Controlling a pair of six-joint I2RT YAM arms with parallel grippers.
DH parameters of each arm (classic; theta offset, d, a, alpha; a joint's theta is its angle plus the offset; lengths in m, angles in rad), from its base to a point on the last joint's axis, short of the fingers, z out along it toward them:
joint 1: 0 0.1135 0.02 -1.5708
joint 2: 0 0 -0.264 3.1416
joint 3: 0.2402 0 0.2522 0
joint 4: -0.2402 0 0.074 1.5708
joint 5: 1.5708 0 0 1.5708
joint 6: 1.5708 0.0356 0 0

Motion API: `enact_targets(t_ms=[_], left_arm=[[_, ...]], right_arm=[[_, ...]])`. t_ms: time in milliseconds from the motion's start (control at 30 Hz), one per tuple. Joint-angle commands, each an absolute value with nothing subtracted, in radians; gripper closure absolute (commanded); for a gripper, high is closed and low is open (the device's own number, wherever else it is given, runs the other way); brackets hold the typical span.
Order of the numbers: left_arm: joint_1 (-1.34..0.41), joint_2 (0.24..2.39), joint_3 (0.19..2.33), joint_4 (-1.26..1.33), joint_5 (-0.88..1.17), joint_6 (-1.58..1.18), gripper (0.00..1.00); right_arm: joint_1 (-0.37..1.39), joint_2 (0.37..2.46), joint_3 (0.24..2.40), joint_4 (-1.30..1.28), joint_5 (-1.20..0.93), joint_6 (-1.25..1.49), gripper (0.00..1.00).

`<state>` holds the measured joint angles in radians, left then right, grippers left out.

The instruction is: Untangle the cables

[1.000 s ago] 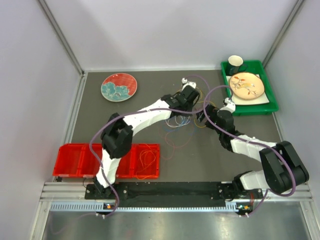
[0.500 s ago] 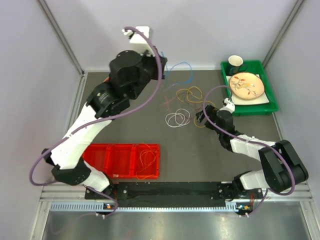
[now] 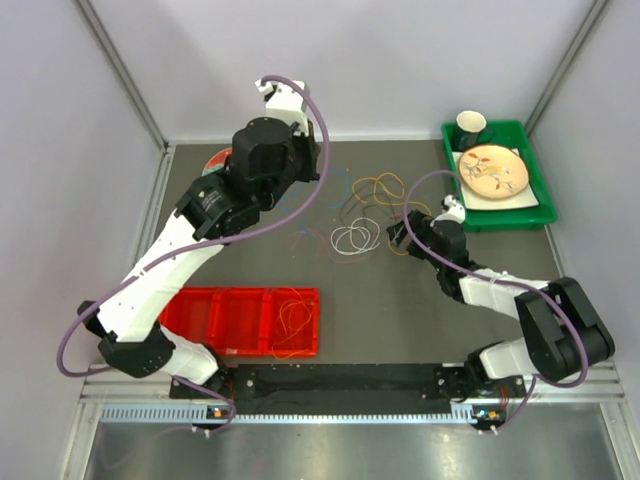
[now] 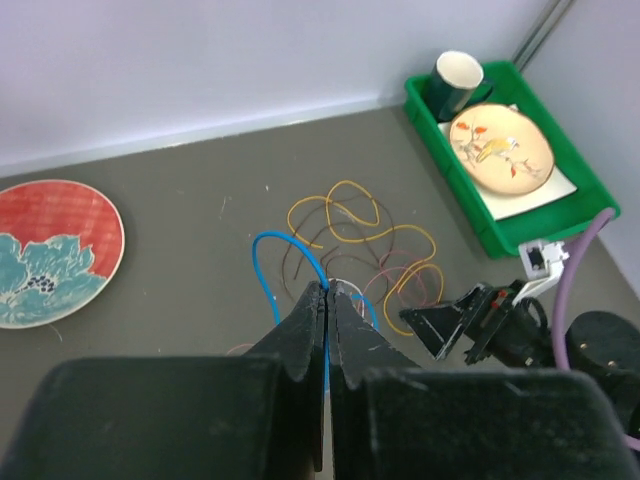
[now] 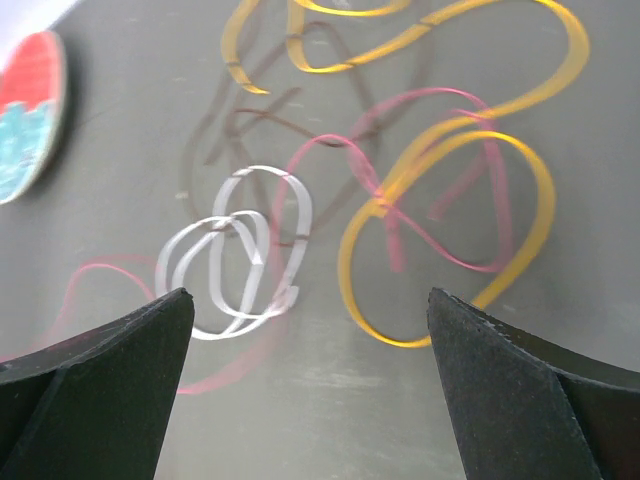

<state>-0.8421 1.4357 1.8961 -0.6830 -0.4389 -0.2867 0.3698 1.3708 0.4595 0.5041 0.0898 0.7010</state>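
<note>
My left gripper [image 4: 327, 292] is shut on a blue cable [image 4: 268, 262] and holds it above the table; the blue loop hangs down from the fingertips. In the top view this gripper [image 3: 318, 168] is raised, left of the pile. Below lie yellow loops [image 4: 345, 212], a dark brown cable [image 4: 290, 262] and a pink-red cable [image 5: 430, 180]. My right gripper [image 5: 310, 295] is open and empty, low over the table beside a white coil [image 5: 240, 265] and a yellow loop [image 5: 450, 230]. In the top view the right gripper [image 3: 400, 235] is just right of the white coil [image 3: 355, 238].
A red divided bin [image 3: 215, 320] near the front left holds an orange cable [image 3: 293, 318]. A green tray [image 3: 500, 215] at the back right holds a cup [image 3: 470, 123] and a patterned plate [image 3: 493, 170]. A red and teal plate [image 4: 50, 250] lies at the back left.
My left arm rose from the pile with the blue cable in its gripper, then came down a little. The cables left on the table spread out. My right gripper stayed put.
</note>
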Motion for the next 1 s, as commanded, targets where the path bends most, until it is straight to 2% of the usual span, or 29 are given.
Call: enact_targets(t_ms=[0, 133, 433, 500, 567, 600, 667, 800, 967], left_arm=[[-0.838, 1.419, 1.882, -0.684, -0.423, -0.296, 1.00], [-0.836, 1.404, 1.885, -0.705, -0.553, -0.275, 1.00], [-0.827, 1.476, 2.114, -1.141, -0.834, -0.426, 1.00], [-0.819, 1.412, 2.088, -1.111, -0.798, -0.408, 1.00], [-0.790, 1.330, 2.016, -0.977, -0.673, -0.371, 1.00], [-0.776, 1.309, 2.005, -0.948, -0.522, -0.376, 1.00], [-0.767, 1.261, 1.979, -0.902, -0.466, -0.415, 1.00], [-0.767, 1.264, 2.017, -1.095, -0.691, -0.520, 1.00], [-0.767, 1.214, 1.931, -1.294, -0.762, -0.652, 1.00]], right_arm=[[0.361, 1.403, 0.471, 0.686, -0.078, 0.672, 0.01], [0.361, 1.448, 0.498, 0.692, -0.127, 0.669, 0.01], [0.362, 1.465, 0.518, 0.672, -0.124, 0.669, 0.01], [0.361, 1.466, 0.520, 0.673, -0.126, 0.669, 0.01], [0.362, 1.473, 0.525, 0.673, -0.129, 0.672, 0.01], [0.362, 1.476, 0.528, 0.670, -0.132, 0.670, 0.01], [0.361, 1.474, 0.526, 0.670, -0.133, 0.670, 0.01], [0.362, 1.473, 0.526, 0.663, -0.132, 0.670, 0.01], [0.362, 1.479, 0.532, 0.658, -0.135, 0.670, 0.01]])
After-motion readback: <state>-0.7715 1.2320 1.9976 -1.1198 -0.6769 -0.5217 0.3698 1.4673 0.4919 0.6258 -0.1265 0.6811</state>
